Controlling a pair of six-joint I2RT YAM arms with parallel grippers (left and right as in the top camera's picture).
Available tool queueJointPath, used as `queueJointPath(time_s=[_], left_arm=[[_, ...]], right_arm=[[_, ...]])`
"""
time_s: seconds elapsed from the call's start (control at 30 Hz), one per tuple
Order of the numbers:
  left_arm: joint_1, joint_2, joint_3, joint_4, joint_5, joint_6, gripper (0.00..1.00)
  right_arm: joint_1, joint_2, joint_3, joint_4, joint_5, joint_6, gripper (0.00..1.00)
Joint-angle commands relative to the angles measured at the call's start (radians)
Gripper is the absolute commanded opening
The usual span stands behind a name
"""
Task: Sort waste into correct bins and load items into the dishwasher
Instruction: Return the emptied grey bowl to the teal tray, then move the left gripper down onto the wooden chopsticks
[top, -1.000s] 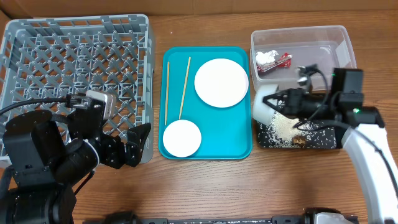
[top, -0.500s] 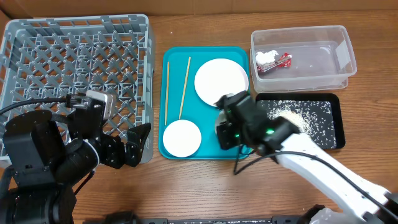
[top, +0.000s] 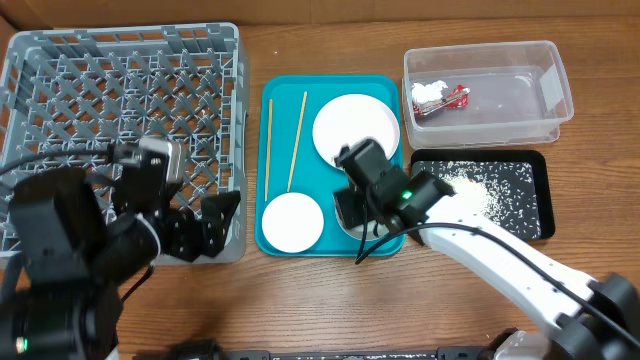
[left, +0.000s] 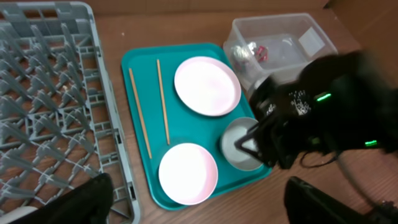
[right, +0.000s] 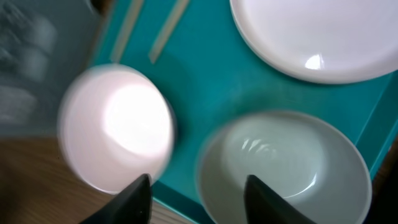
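On tray (left: 186, 127): greenish bowl (right: 292, 168), empty | R end effector (right: 198, 183) spread | L end effector (left: 198, 186) spread

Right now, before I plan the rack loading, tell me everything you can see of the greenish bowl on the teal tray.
The bowl is round, glossy, pale greenish white like glazed ceramic, and empty. It sits upright in the teal tray's near right corner, beside the pink bowl and the white plate, touching neither. The right gripper's open fingers straddle its rim; contact is unclear.

On our desk (top: 300, 300), the dish rack (top: 120, 90) sits left of the big tray (top: 330, 82) — chopsticks (top: 298, 140), plate (top: 350, 120), bowls (top: 293, 222) on it — tub (top: 480, 47) behind shallow tray (top: 540, 225) at right.
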Motion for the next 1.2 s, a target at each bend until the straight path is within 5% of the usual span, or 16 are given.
queueJointPath(time_s=[0.0,0.17,0.47,0.7,1.17], left_arm=[[-0.002,0.08,0.004,0.009,0.008,-0.064,0.85],[-0.061,0.212,0.004,0.048,-0.048,-0.116,0.8],[-0.393,0.554,0.004,0.157,-0.498,-0.311,0.78],[-0.457,0.84,0.005,0.332,-0.512,-0.318,0.56],[-0.459,1.139,0.005,0.546,-0.54,-0.319,0.33]], right_arm=[[-0.021,-0.103,0.118,-0.021,0.021,0.049,0.58],[-0.094,-0.188,0.183,-0.085,0.02,0.108,0.61],[-0.289,-0.274,0.184,-0.189,-0.061,0.16,0.83],[-0.296,-0.272,0.184,-0.254,-0.066,0.148,0.86],[-0.296,-0.272,0.184,-0.254,-0.067,0.148,0.84]])
